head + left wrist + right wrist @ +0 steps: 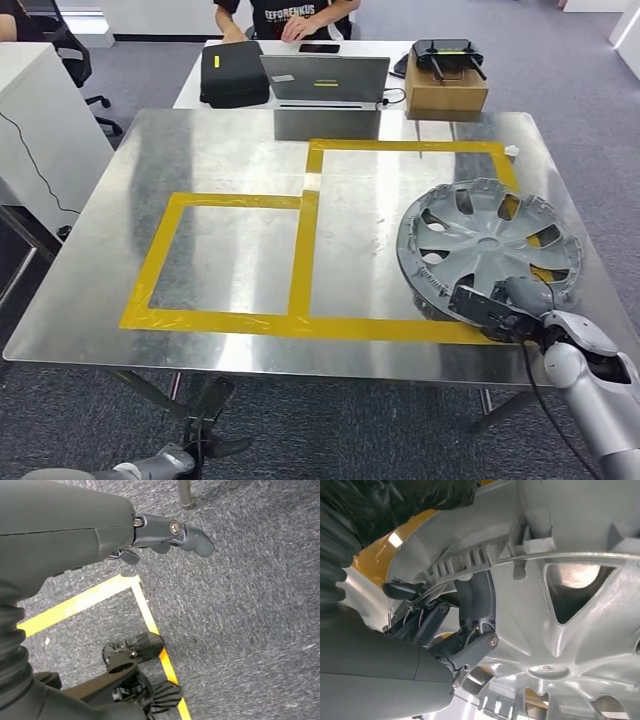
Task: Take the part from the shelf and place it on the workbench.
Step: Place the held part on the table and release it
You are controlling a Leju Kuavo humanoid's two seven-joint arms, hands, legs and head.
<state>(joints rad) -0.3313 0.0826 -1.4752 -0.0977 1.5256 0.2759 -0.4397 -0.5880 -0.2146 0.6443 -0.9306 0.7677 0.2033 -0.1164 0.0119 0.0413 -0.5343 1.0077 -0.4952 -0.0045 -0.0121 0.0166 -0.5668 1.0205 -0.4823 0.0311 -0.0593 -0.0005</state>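
2 hands belong to the robot. The left hand hangs low over grey carpet with a yellow tape line on it; its fingers are spread apart and hold nothing. In the head view it sits below the near edge of the table. The right hand grips the near rim of the grey wheel cover, with the thumb pressed on the inside of the rim. The wheel cover lies inside up on the shiny metal workbench, on its right side, over the right one of 2 yellow tape boxes. Farther back stands a grey laptop, a black bag to its left and a cardboard box to its right. A black router sits on the box. A person in a black shirt sits behind them.
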